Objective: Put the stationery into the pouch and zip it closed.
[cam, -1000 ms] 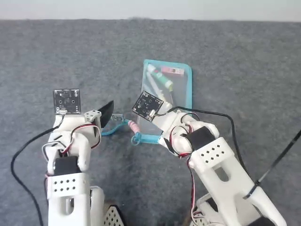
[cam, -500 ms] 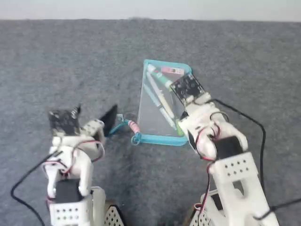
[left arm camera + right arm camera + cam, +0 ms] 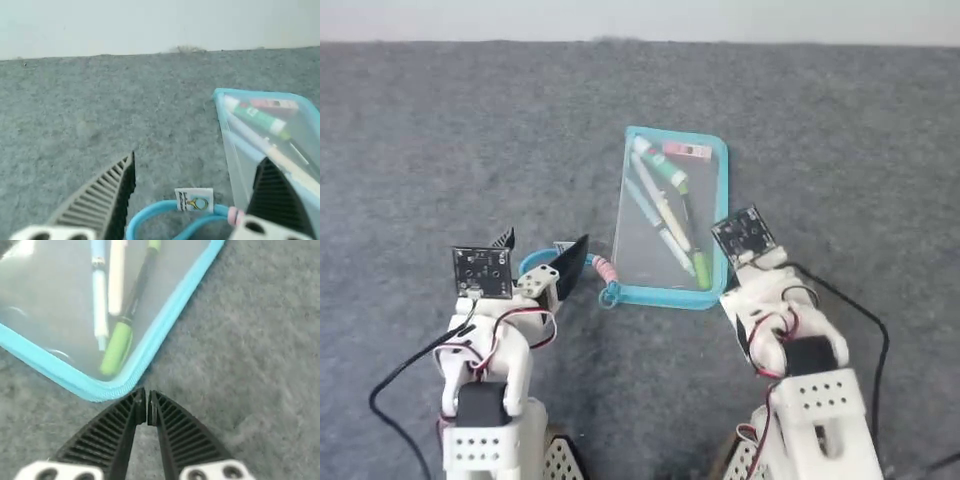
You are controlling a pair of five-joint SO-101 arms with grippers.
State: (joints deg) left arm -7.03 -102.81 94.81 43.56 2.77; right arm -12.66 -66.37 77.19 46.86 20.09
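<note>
since the stationery (image 3: 665, 215) already lies inside the clear pouch (image 3: 665, 296), the step in hand looks to be the zip, and that turns on the pouch's near left corner. the pouch lies flat on the grey surface (image 3: 440, 120) with its long axis running away from the arms, and the pens inside run roughly along it.

the zip pull (image 3: 606, 268) with its pink beads sits just off that near left corner, and a blue loop strap (image 3: 532, 262) trails from it toward the left arm. the left end effector (image 3: 545, 240) is released, jaws spread wide, and the wrist view shows the loop strap (image 3: 155, 215) lying between them with the pouch's edge (image 3: 260, 93) just beyond one jaw. it is plainly the nearer arm for the pull.

the right end effector (image 3: 146, 392) is clenched on nothing, its tips just off the pouch's near right corner (image 3: 165, 325), close but not touching.

whether the zip is fully run home i cannot tell.
</note>
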